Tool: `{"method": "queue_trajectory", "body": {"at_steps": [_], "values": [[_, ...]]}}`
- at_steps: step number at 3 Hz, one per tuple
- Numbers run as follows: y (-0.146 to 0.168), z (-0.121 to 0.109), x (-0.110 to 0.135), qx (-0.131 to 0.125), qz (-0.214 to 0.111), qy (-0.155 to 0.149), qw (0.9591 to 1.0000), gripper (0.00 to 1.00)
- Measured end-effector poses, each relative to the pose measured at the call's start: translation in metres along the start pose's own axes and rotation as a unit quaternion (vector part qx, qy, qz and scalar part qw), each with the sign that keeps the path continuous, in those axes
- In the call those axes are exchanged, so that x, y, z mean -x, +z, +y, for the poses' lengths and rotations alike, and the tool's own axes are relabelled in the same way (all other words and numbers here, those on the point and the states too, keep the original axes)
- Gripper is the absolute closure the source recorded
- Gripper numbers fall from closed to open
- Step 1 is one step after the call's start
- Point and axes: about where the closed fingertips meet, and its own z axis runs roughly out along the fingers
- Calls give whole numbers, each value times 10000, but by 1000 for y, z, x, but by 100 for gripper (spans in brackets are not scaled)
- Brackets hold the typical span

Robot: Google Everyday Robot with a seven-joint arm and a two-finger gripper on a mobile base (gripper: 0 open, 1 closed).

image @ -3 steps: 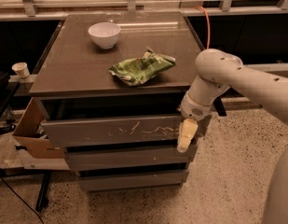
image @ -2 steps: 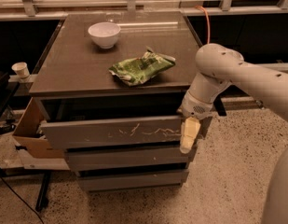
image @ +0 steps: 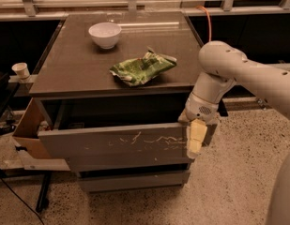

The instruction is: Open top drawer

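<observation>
The top drawer (image: 116, 146) is a wide grey front with whitish scratch marks. It stands pulled out from the cabinet, with a dark gap between it and the tabletop. My gripper (image: 196, 138) hangs from the white arm (image: 229, 74) at the drawer front's right end, against its upper right corner. A shallower grey drawer front (image: 135, 180) shows below, set further back.
On the brown tabletop (image: 74, 69) lie a white bowl (image: 105, 34) and a green snack bag (image: 142, 68). A cardboard box (image: 28, 130) and a paper cup (image: 21, 70) sit to the left of the cabinet. Speckled floor lies to the right.
The top drawer front has slid further out toward the camera, and the gripper has moved with it at its right end.
</observation>
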Motion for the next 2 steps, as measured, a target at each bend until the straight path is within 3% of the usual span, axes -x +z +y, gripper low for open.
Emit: {"method": "queue_trajectory", "body": {"at_steps": [2], "values": [[1,34,-4,559,6,-32,9984,0]]}}
